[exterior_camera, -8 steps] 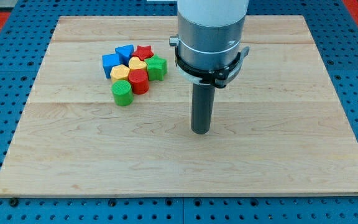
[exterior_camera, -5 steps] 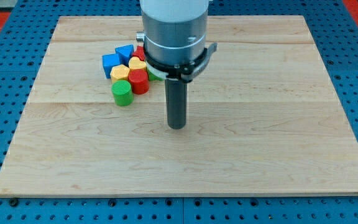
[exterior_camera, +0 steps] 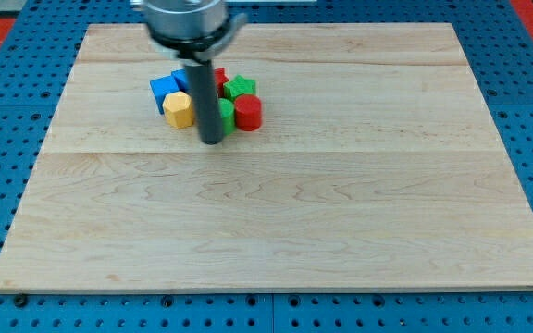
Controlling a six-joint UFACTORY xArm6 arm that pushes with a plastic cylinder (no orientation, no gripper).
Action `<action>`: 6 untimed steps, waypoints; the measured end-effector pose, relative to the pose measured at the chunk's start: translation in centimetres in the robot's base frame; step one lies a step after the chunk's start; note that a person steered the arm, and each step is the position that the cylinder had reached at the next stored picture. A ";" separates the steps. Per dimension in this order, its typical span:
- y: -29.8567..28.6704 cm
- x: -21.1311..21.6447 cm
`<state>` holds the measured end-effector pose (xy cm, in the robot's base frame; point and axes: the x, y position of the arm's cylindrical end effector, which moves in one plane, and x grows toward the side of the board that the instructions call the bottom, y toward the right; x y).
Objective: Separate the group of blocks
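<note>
A tight group of blocks sits at the upper left of the wooden board point(exterior_camera: 276, 213). My tip point(exterior_camera: 212, 141) stands at the group's lower edge. To its left are a yellow block point(exterior_camera: 179, 108) and a blue block point(exterior_camera: 163, 89). To its right are a red cylinder point(exterior_camera: 247, 112), a green block point(exterior_camera: 241, 89) and another green block point(exterior_camera: 226, 115) touching the rod. A red block point(exterior_camera: 217, 78) and a second blue block point(exterior_camera: 182, 80) show partly behind the rod. The rod hides the group's middle.
The board lies on a blue pegboard point(exterior_camera: 7, 185). The arm's grey body point(exterior_camera: 185, 18) fills the view's top above the group.
My tip has moved left and up the view into the group. The red cylinder and a green block have shifted to the right; the green cylinder is gone from the lower left of the group.
</note>
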<state>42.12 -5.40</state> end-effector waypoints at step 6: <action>-0.2 -11.4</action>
<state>30.71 -5.65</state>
